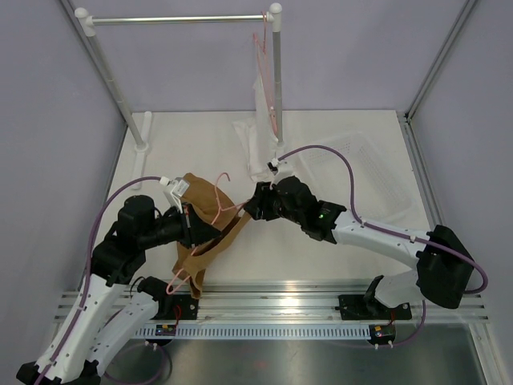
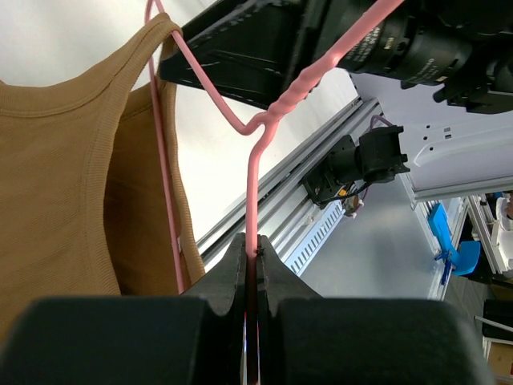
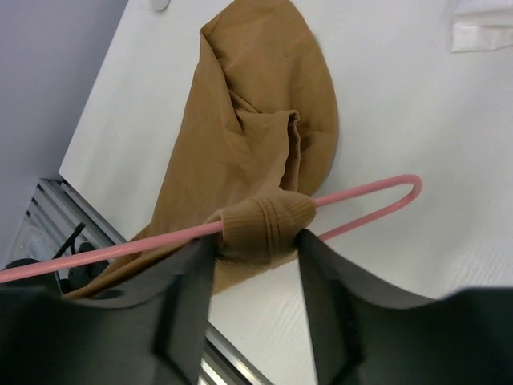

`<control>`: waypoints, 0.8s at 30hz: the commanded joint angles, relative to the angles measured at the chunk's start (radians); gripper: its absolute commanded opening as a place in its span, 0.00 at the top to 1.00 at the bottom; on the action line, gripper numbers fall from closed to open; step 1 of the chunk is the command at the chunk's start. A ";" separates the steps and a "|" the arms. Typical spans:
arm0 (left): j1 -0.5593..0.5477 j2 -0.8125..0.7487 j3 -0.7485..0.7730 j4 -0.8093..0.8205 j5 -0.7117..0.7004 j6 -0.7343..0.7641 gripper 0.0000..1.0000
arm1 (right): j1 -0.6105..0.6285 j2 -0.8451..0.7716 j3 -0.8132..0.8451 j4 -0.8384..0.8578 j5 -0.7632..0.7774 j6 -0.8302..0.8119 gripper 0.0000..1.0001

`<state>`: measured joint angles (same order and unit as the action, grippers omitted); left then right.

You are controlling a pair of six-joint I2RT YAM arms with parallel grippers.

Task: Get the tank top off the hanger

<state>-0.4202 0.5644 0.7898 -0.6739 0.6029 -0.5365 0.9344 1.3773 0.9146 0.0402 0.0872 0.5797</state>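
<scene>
The left pincer [image 2: 252, 255] was clamped shut on the wire stem of the hanger [image 2: 251, 184], close to its twisted neck. The right pincer [image 3: 256, 241] had its jaws half open, closing around a bunched strap of the tank top [image 3: 256, 120], the strap wrapped round one hanger arm. The rest of the garment hung in folds over the worktop [image 3: 417, 120], between the two arms.

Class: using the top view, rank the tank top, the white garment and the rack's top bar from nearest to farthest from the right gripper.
1. tank top: strap between the right gripper fingers, body to its left.
2. white garment: just behind the gripper.
3. rack's top bar: far back, high up.
</scene>
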 commanded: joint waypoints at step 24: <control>-0.025 -0.058 0.098 0.072 0.132 0.049 1.00 | -0.210 -0.052 0.064 -0.241 0.117 -0.159 1.00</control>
<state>-0.4374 0.5549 0.8227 -0.7322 0.6361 -0.4530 0.7334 1.4006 0.9497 -0.1913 0.2413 0.4641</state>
